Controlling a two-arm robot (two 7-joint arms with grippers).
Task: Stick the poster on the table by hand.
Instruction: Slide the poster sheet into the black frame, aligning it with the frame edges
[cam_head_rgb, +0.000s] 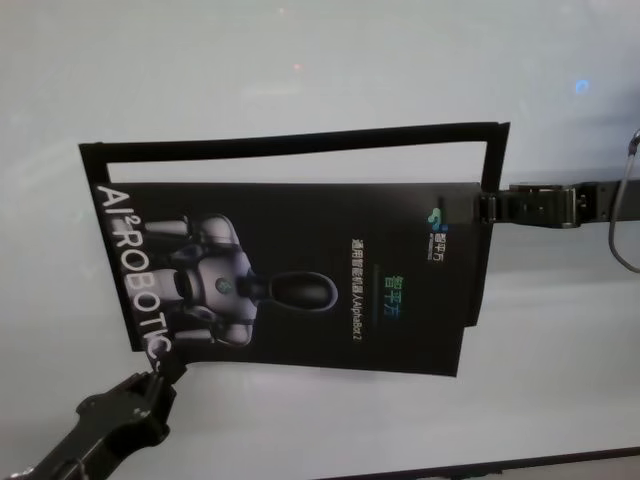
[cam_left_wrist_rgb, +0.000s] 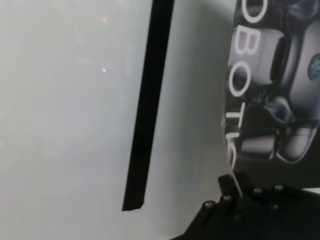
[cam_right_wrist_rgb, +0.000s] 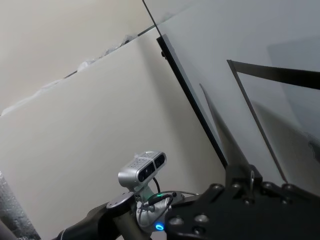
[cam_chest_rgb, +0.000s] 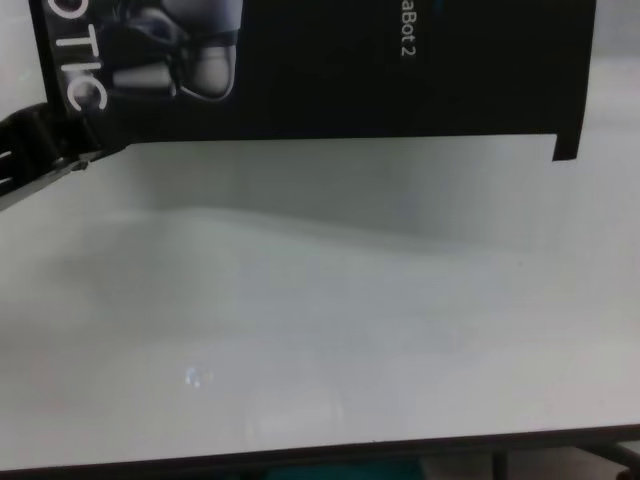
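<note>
Black and glossy, the one poster (cam_head_rgb: 300, 270) hangs over the table (cam_head_rgb: 300, 90), held at two spots and not yet pressed flat. The left gripper (cam_head_rgb: 165, 368) pinches the poster's near-left corner, by the "ROBOTIC" lettering, jaws closed on the sheet's edge. The right gripper (cam_head_rgb: 488, 207) clamps the poster's far-right edge, jaws likewise shut on it. Tape strips form a three-sided frame (cam_head_rgb: 300, 142) on the table: one beyond the poster, one to its left, one to its right. The poster sits skewed, overlapping the frame's left and right strips, its near edge past the frame's open side. Judging from this, carrying is done; lining up with the frame, lowering and smoothing down remain. Count: one poster, one table, two grippers, three strips
</note>
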